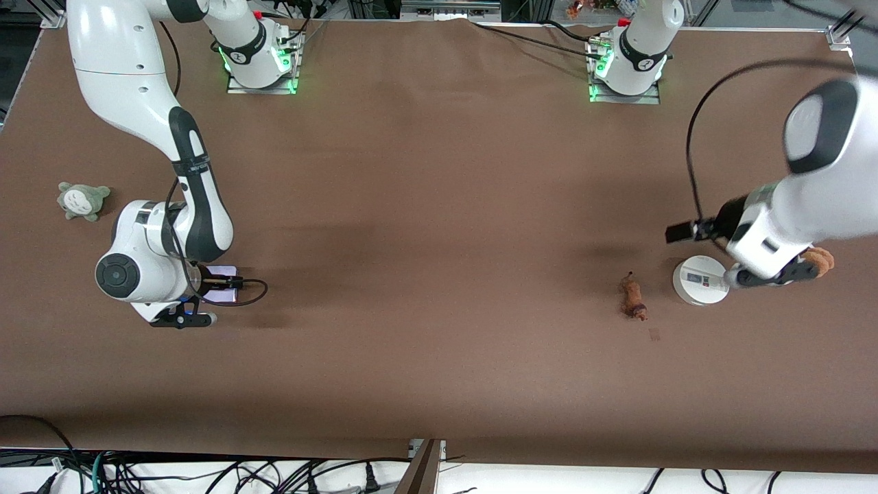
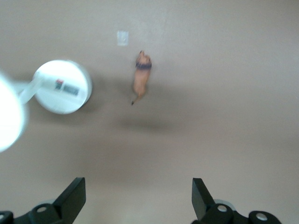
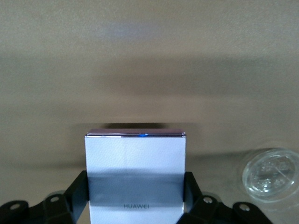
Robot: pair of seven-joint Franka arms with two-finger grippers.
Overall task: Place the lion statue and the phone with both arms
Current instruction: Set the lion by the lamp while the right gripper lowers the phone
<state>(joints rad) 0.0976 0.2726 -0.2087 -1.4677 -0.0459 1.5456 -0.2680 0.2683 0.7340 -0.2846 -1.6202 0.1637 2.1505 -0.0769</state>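
Observation:
The lion statue lies on the brown table toward the left arm's end; it also shows in the left wrist view. My left gripper is open and empty in the air over the white round-based device, apart from the lion; its fingers stand wide apart in the left wrist view. The pale lavender phone is at the right arm's end. My right gripper is low at the table, shut on the phone, a finger against each side.
A tan-brown plush toy lies beside the white device, partly under the left hand. A grey plush sits near the right arm's end. A clear round lid-like thing lies beside the phone. A small pale mark is near the lion.

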